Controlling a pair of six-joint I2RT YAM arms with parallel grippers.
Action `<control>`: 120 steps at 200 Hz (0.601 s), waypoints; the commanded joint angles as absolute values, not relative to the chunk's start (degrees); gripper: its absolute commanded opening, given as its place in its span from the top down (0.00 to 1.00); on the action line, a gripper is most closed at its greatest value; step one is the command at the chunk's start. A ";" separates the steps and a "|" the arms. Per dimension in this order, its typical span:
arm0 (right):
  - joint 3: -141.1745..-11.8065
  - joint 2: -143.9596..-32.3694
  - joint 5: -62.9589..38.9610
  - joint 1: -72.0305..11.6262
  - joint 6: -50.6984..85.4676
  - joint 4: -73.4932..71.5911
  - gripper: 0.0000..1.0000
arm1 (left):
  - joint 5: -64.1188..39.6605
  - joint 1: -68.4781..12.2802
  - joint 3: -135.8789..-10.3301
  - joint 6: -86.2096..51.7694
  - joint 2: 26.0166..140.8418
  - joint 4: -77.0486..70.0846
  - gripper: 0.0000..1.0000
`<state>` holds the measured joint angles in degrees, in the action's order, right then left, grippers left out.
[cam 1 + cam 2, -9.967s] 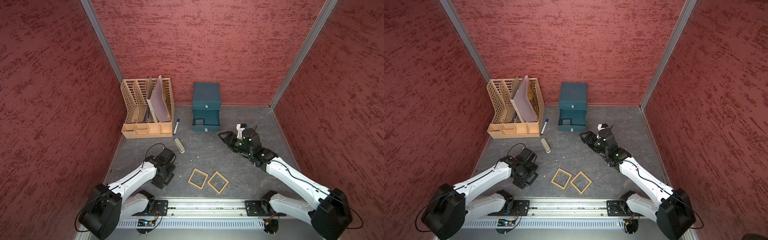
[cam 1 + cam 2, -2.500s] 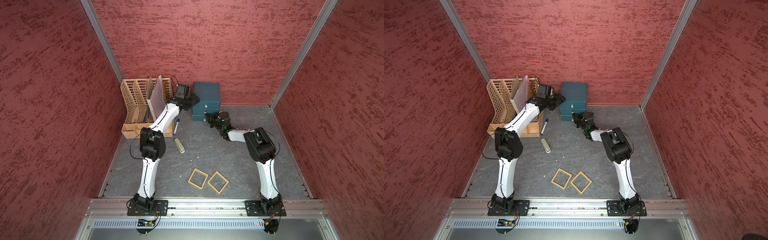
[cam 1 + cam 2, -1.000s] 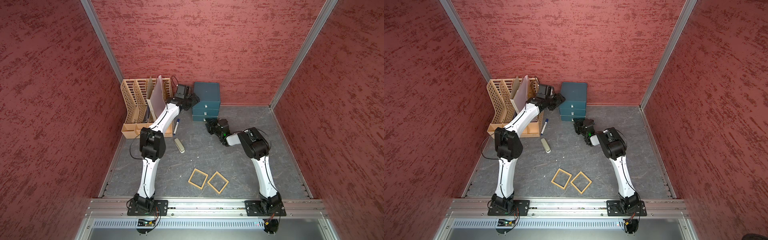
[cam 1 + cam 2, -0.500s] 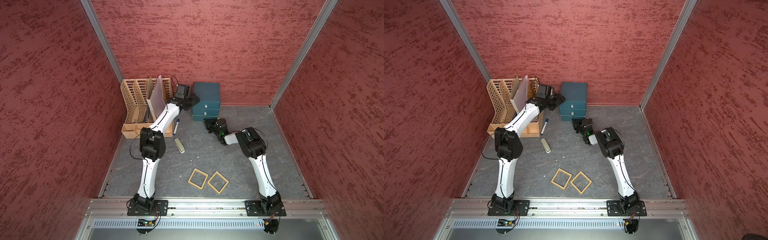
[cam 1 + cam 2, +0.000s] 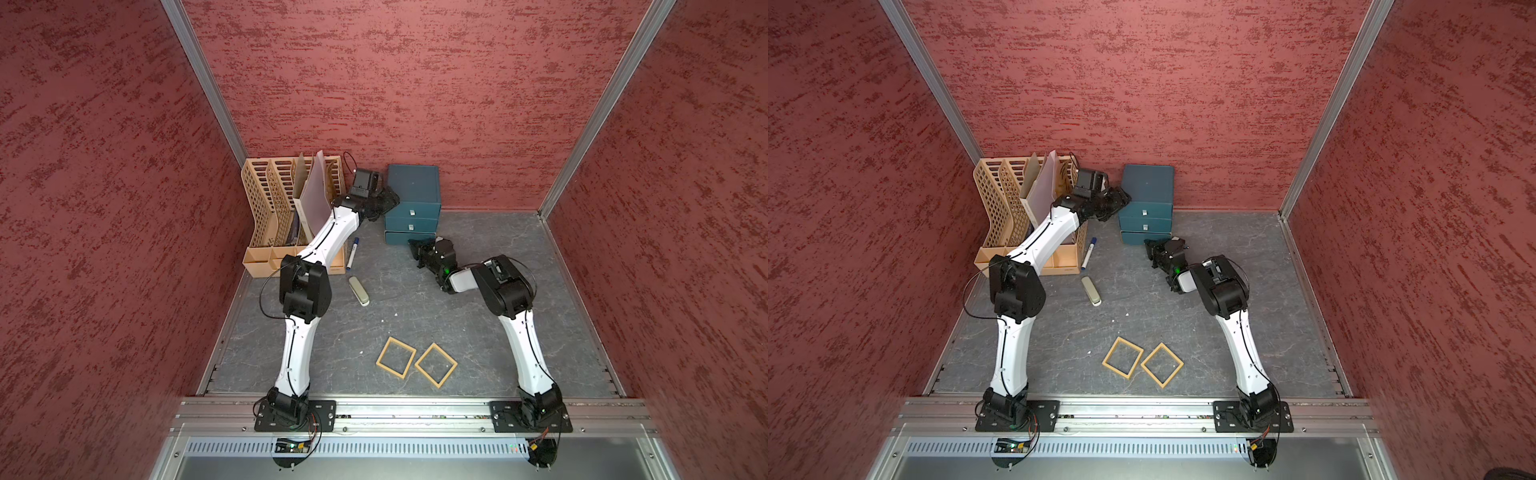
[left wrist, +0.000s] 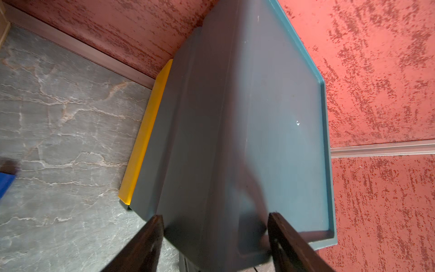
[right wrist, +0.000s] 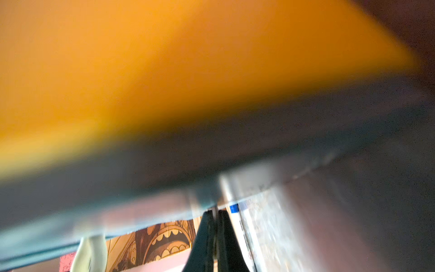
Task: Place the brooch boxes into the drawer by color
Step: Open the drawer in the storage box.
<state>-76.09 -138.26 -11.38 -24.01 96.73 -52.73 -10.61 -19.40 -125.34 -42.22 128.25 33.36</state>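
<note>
The middle drawer, which stood pulled out ten seconds ago, is now pushed flush, and both arms have swung up from the near rail to the drawer chest [image 5: 413,185] at the back wall. In the last second the right fingers [image 7: 204,237] have snapped together. Their tips sit right at the bottom drawer's front, where its pull should be. The arm hides the pull in both top views and the wrist view is mostly an orange blur, so I can't tell whether they've pinched it.

The left fingers [image 6: 141,245] stand apart, astride the chest's upper side edge, one by the side wall and one over the top. That's steadying it, I'd guess.

The two tan brooch boxes [image 5: 395,358] lie flat on the desk [image 5: 498,332] near the front rail, just beside each other and well apart from either arm. No other boxes show.

What worries me is that tiny pull. If the grip is shallow, the fingers slip off and the drawer stays put. If the brace is loose, the whole chest slides forward instead of the drawer. And with all three fronts shut, I can't see what is inside any of them, so the tan pair could end up mixed with another colour.
</note>
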 commanded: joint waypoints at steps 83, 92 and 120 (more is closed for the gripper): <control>-53.78 -125.07 -7.43 -29.94 99.66 -63.04 1.00 | -12.59 -19.78 -124.48 -41.31 127.44 35.42 0.27; -52.68 -124.45 -7.38 -30.27 99.79 -63.43 1.00 | -12.61 -19.78 -124.40 -41.24 127.44 35.42 0.27; -49.50 -122.04 -6.90 -31.50 100.06 -63.64 1.00 | -12.82 -19.71 -124.46 -41.41 127.60 35.24 0.27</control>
